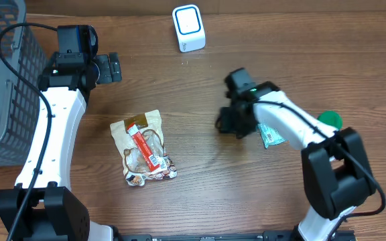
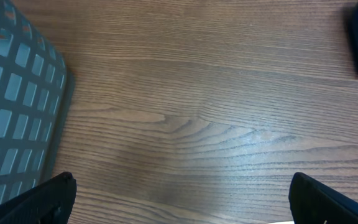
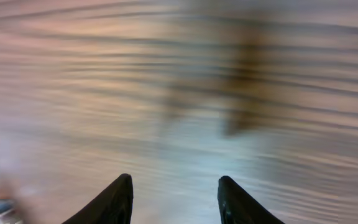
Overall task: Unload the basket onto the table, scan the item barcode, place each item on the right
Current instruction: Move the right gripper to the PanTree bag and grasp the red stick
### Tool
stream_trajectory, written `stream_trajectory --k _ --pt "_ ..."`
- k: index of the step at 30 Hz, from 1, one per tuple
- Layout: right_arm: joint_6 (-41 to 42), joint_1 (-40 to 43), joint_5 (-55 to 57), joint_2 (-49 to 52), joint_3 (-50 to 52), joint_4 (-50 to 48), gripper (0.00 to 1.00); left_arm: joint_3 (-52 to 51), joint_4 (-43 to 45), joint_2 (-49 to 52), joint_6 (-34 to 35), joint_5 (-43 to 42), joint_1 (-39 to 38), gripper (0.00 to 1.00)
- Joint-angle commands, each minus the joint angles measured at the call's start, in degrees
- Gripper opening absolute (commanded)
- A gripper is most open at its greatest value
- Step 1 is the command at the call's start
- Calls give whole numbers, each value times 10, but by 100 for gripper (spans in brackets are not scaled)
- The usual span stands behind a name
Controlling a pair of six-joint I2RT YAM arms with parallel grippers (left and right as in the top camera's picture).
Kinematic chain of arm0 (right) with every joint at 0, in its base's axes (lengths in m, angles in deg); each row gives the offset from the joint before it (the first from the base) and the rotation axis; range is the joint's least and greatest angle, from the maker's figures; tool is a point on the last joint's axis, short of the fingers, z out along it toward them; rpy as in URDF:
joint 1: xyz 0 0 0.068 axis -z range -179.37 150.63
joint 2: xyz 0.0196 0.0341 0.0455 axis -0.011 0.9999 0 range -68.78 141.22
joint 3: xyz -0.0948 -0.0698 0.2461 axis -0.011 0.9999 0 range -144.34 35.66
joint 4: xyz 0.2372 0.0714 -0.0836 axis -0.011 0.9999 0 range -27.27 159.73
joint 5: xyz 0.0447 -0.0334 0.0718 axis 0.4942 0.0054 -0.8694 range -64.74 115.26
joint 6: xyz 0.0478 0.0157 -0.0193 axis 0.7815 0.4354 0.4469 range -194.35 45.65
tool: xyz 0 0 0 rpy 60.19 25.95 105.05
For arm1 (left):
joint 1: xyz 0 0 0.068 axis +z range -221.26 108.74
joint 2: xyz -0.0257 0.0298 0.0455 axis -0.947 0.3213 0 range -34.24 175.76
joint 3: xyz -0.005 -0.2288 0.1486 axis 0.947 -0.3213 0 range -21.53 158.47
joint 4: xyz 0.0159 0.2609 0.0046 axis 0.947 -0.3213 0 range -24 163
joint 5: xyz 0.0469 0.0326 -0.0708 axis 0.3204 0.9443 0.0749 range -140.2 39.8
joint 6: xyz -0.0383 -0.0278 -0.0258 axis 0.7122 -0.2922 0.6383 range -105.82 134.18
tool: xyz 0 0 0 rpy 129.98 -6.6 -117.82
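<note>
snack bag [image 1: 143, 148] lies flat left of desk centre, red label strip up, nothing touching it. right gripper [image 1: 229, 122] hangs over bare wood between the bag and a teal packet [image 1: 271, 137] that sits partly under its arm, toward the right edge. its jaws are apart with nothing between them, and the wrist view is too blurred for more. left gripper [image 1: 110, 67] is spread wide and empty near the far left corner, just beside the grey basket [image 1: 5, 80]. my guess is it's parked there so the right arm owns the pick. white-and-blue box [image 1: 189, 28] at the far edge looks like the scanner. nothing lifted yet. can't tell which item right is going for, and no barcode is readable from here.
</note>
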Motion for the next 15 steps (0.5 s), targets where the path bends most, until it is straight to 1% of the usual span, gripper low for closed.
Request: stream_trajectory --k 1,4,5,9,12,15 --pt "-1 -67 -43 -28 -22 -41 44 1 1 0 4 7 1 100" --pt "-1 -129 -21 -28 -22 -115 42 1 1 0 4 7 1 100" --pt "-1 -152 4 -28 -22 -137 41 1 1 0 4 7 1 100" --pt "-1 -224 126 -22 -21 -188 40 1 1 0 4 7 1 100" --pt "-1 -274 155 -16 -20 -241 41 1 1 0 4 7 1 100" --pt "-14 -316 228 -6 -20 -299 41 1 1 0 4 7 1 100"
